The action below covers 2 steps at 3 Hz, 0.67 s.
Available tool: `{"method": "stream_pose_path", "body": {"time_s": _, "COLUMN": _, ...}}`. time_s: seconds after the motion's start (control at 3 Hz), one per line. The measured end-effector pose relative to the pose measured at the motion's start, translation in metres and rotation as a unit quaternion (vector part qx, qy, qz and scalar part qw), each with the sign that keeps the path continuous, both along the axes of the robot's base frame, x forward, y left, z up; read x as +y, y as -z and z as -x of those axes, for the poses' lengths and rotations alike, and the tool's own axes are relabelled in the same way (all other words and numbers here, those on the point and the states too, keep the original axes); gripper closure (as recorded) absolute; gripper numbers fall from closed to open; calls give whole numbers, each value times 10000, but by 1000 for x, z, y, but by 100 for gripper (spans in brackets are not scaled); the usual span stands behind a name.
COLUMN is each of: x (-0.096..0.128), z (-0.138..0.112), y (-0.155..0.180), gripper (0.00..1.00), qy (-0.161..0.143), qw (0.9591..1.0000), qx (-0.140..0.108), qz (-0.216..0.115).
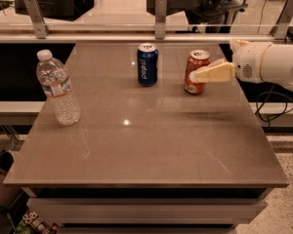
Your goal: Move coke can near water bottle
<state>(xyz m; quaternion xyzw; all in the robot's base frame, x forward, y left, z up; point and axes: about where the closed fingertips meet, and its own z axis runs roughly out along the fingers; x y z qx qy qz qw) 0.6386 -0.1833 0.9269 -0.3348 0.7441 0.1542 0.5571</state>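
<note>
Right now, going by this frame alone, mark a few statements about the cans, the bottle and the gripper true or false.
1. The coke can stands upright on the table, to the right of the Pepsi can. True.
2. The water bottle lies on its side. False: it stands upright near the table's left edge.
3. The gripper comes in from the right at the coke can's height and overlaps it in the camera view. True.
4. The coke can is already next to the water bottle. False: it is far across the table, with the Pepsi can between them.
</note>
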Motion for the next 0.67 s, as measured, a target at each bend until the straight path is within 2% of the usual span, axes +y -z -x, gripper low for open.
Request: {"method": "stream_pose_path", "body": {"time_s": 0.67, "x": 23, "z": -12, "y": 10, "gripper": 0, "qy": -185, "qw": 9995, "qx": -1, "qz": -273}}
